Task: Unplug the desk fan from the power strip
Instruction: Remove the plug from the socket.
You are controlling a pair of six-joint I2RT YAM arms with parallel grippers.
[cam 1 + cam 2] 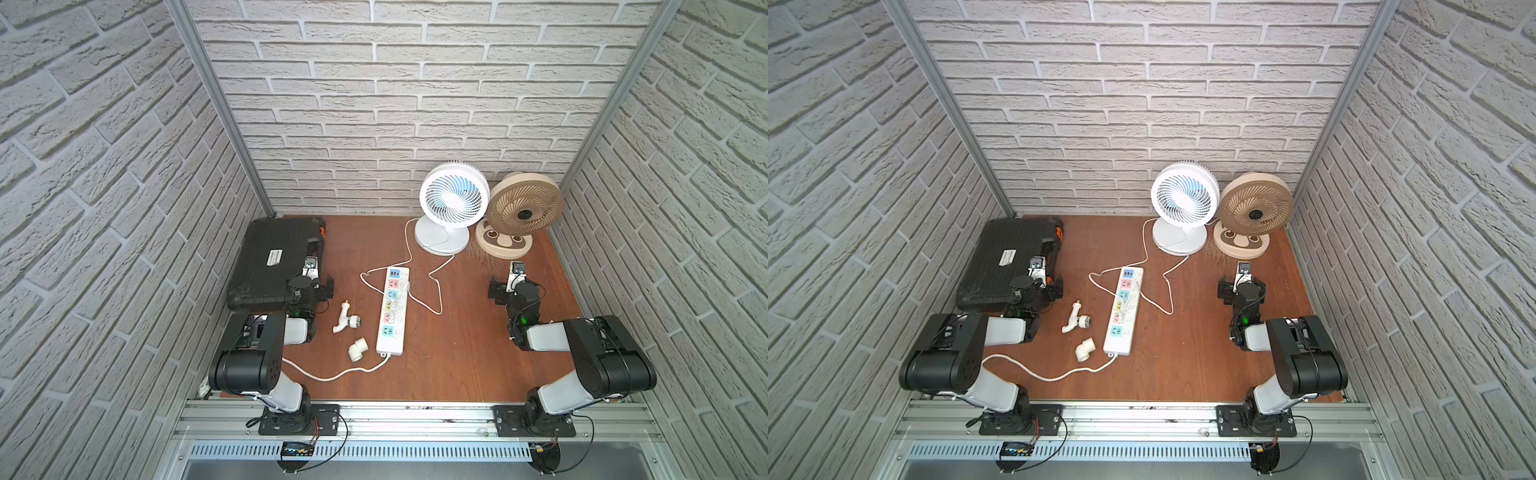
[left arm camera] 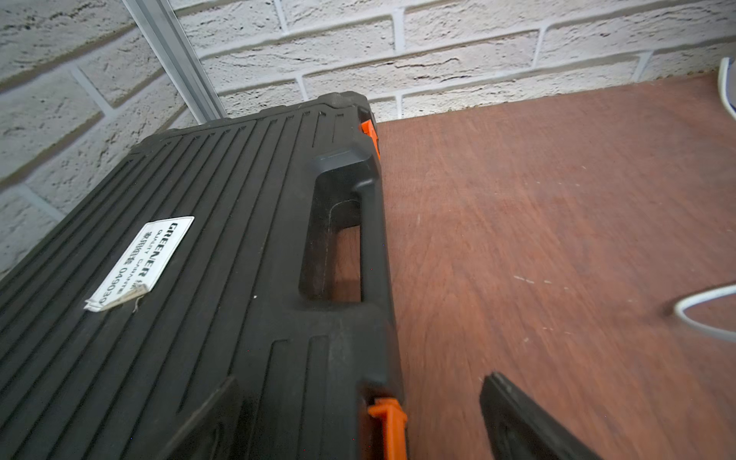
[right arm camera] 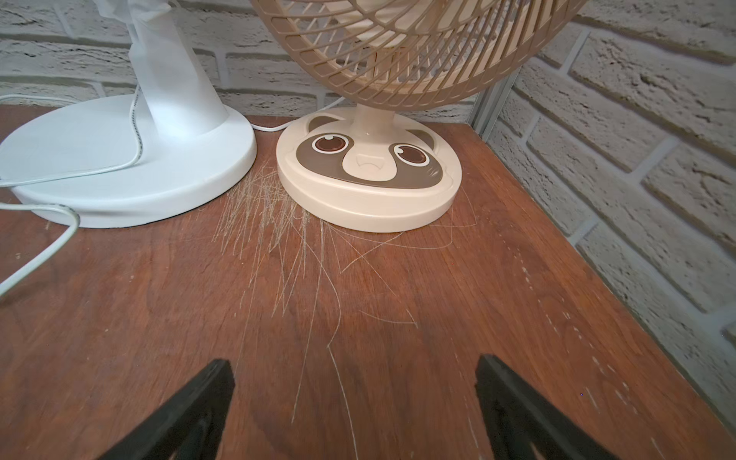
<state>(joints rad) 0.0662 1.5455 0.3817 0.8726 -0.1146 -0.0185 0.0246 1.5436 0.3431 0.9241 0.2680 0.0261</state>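
Power strip (image 1: 390, 318) lies flat mid-table on the brown wooden tabletop (image 1: 465, 365), its long axis running away from the arm bases. It shows in both top views (image 1: 1123, 311); the wrist views look elsewhere. Pastel sockets face up. Its own thick white cord (image 1: 332, 377) leaves the near end and trails toward the left arm's base.

White fan (image 1: 453, 199) stands upright beyond the strip's far end, at the back wall. Beige fan (image 1: 524, 208) is just beside it, farther from the strip. Thin white cords (image 1: 439, 299) loop over the wood from the fans to the strip's middle sockets. The plug is too small to make out.

Left of the strip, near but apart, are a white tap fitting (image 1: 345, 320) and a white elbow (image 1: 357, 348). Beyond them is a black tool case (image 1: 270, 262).

Left gripper (image 1: 329, 286) hovers between case and strip, at the case's edge. Its wrist view shows the fingers (image 2: 517, 418) spread wide with nothing held. That view adds the case's label (image 2: 139, 263), handle (image 2: 372, 239) and orange latch (image 2: 388, 422).

Right gripper (image 1: 494, 291) hangs well right of the strip, over bare wood. Its wrist view shows the fingers (image 3: 207, 398) wide and empty, facing the fan bases. This view gives the animal face (image 3: 366, 159) on the beige base, the fine loose strands on the wood, and a braided cord lying over the white base (image 3: 131, 175).
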